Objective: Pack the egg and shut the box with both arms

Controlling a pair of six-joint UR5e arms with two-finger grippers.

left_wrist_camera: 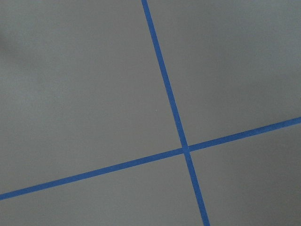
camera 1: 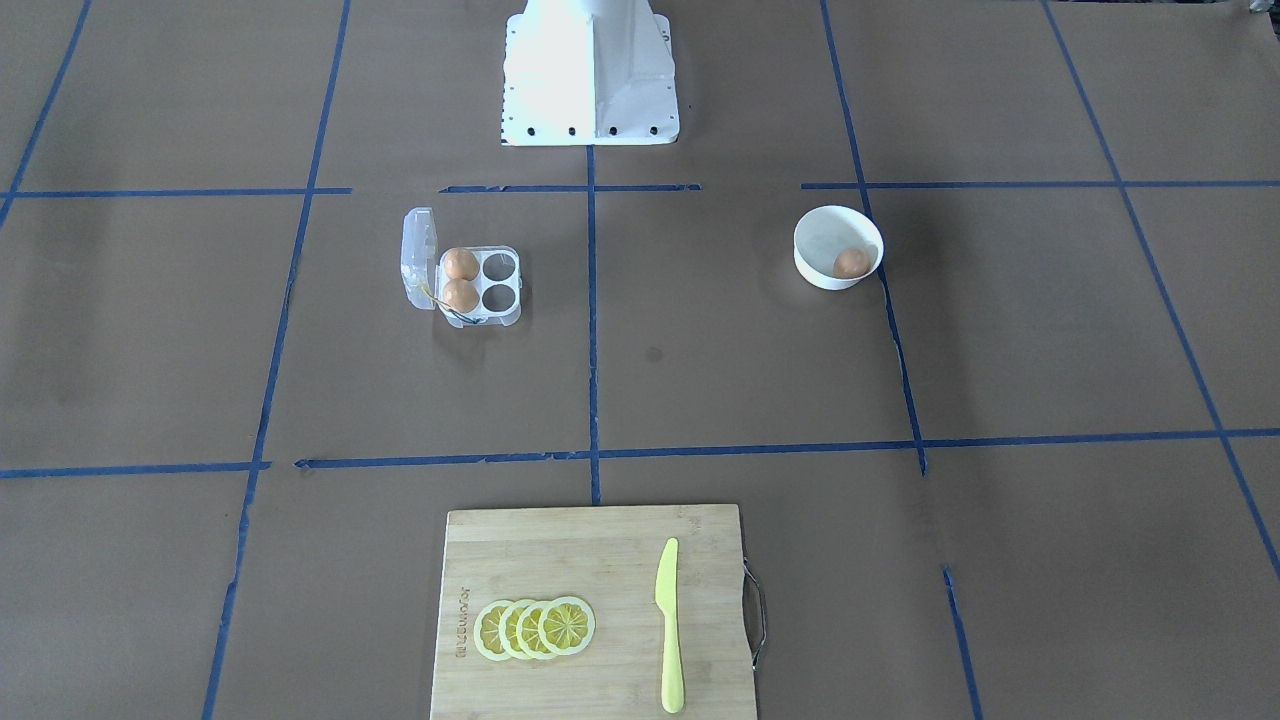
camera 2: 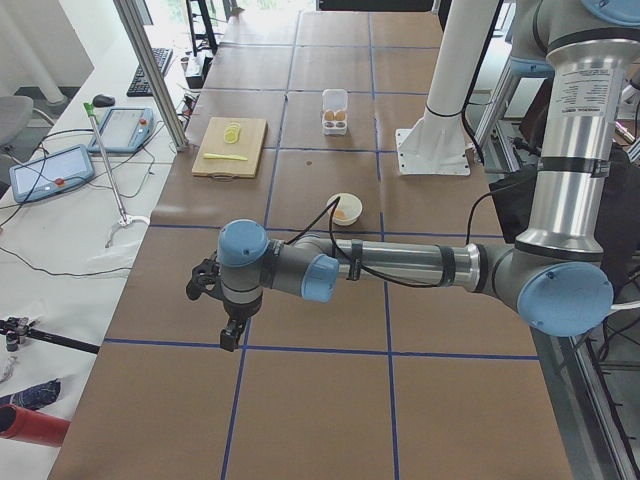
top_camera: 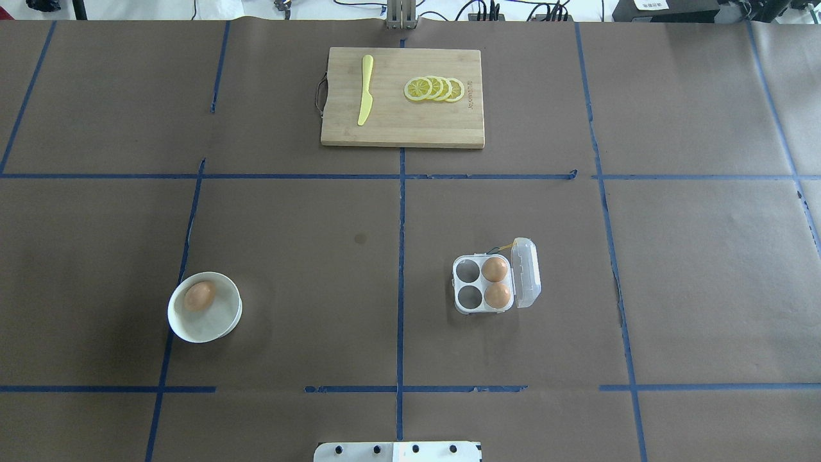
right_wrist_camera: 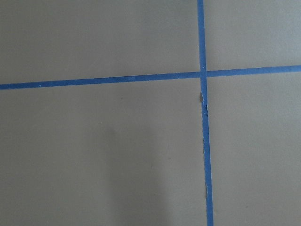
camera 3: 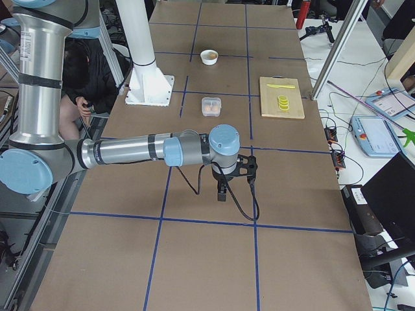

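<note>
One light-brown egg [top_camera: 199, 296] lies in a white bowl [top_camera: 211, 330] on my left side of the table. The clear box [top_camera: 468, 282] stands on my right side with its lid [top_camera: 526, 273] open; two eggs [top_camera: 494, 269] fill the cups next to the lid and the other two cups are empty. My left gripper [camera 2: 232, 335] shows only in the exterior left view, over bare table far from the bowl. My right gripper [camera 3: 222, 193] shows only in the exterior right view, far from the box. I cannot tell whether either is open or shut.
A wooden cutting board [top_camera: 397, 122] with lemon slices [top_camera: 435, 88] and a yellow knife [top_camera: 365, 90] lies at the far middle of the table. The white pedestal base [camera 1: 590, 75] stands at my edge. Blue tape lines cross the brown surface.
</note>
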